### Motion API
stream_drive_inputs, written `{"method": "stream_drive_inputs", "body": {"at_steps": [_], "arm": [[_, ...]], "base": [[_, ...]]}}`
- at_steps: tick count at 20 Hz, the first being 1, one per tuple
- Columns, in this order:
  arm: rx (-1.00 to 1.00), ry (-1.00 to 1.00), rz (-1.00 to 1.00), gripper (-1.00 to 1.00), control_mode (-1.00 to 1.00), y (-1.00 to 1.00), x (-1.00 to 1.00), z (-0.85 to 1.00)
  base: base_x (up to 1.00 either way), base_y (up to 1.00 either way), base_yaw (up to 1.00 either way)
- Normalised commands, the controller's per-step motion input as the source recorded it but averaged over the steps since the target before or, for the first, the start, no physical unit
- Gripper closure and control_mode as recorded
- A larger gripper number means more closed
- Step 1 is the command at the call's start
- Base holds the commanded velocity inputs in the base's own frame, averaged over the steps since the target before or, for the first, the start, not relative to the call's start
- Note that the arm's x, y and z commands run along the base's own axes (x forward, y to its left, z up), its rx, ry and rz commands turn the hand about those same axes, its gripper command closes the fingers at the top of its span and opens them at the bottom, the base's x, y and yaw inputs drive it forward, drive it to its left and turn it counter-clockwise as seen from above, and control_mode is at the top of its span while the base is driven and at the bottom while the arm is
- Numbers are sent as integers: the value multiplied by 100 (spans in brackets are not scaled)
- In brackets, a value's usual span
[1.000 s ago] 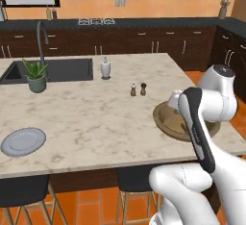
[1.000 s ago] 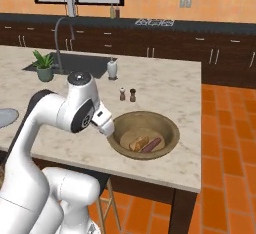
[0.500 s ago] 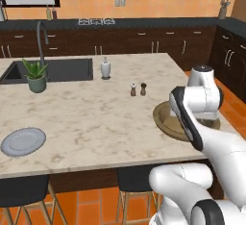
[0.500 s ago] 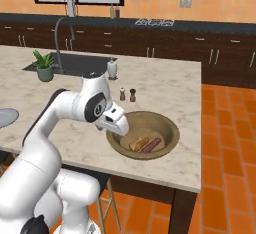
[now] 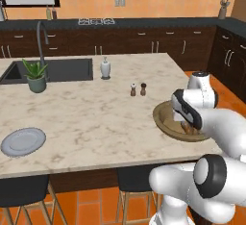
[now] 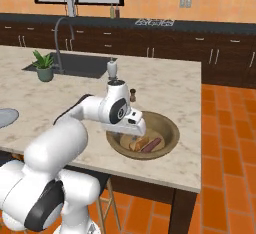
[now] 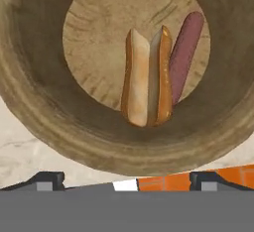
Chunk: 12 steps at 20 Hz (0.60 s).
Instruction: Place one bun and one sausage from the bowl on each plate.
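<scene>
Bowl (image 6: 170, 128) sits at the worktop (image 5: 86, 113) edge; my arm hides part of it in both base views. I see one bun (image 7: 147, 82) and sausage (image 7: 185, 52) inside. Gripper (image 7: 126, 179) hovers above, fully open, empty, pointing down.

Marble table (image 5: 96, 118): grey plate (image 5: 22, 141) at left edge; bowl (image 5: 166, 118) at right, partly behind arm; plant (image 5: 35, 75) beside sink (image 5: 62, 69); two shakers (image 5: 138, 89) mid-table.
</scene>
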Motion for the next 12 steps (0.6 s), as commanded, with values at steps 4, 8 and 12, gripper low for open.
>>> {"method": "stream_drive_inputs", "body": {"at_steps": [4,8,12], "arm": [[0,19,4,-100,-100,-14,62,-41],[-1,19,0,-100,-100,-28,20,-41],[0,15,0,-100,-100,-23,8,-37]], "base": [[0,0,0],[0,0,0],[0,0,0]]}}
